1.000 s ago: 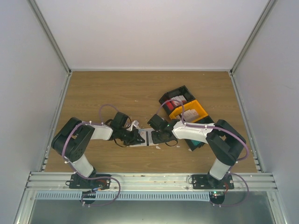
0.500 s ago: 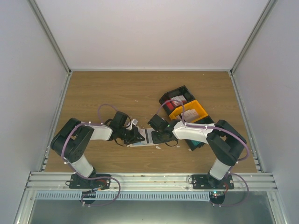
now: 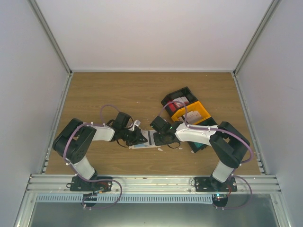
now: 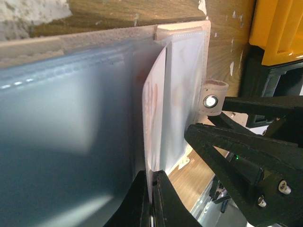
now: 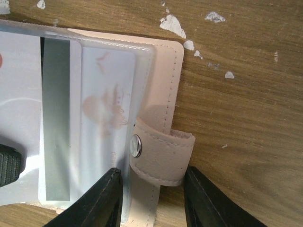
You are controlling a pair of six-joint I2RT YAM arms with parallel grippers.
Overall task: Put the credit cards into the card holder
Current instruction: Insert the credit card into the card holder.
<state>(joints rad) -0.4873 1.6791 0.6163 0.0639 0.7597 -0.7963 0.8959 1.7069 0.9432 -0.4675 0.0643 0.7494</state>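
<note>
The beige card holder (image 3: 150, 140) lies open on the wood between both grippers. In the left wrist view its clear sleeves (image 4: 187, 71) and snap tab (image 4: 211, 97) show. My left gripper (image 4: 152, 189) is shut on a thin white card (image 4: 154, 118) held edge-on, its far end among the sleeves. My right gripper (image 5: 154, 198) is open and straddles the snap tab (image 5: 161, 156). One finger (image 5: 106, 198) rests on the clear sleeve, the other finger (image 5: 203, 198) is over the wood. A card with a grey stripe (image 5: 57, 118) sits inside the holder (image 5: 163, 85).
A black bin (image 3: 179, 98), a yellow bin (image 3: 191, 111) and another black bin (image 3: 201, 143) stand to the right, behind the right arm; they hold cards. White crumbly scraps (image 5: 173, 23) dot the wood near the holder.
My left gripper has edged slightly right with the white card, closer to the holder. The right gripper has stayed at the snap tab.
</note>
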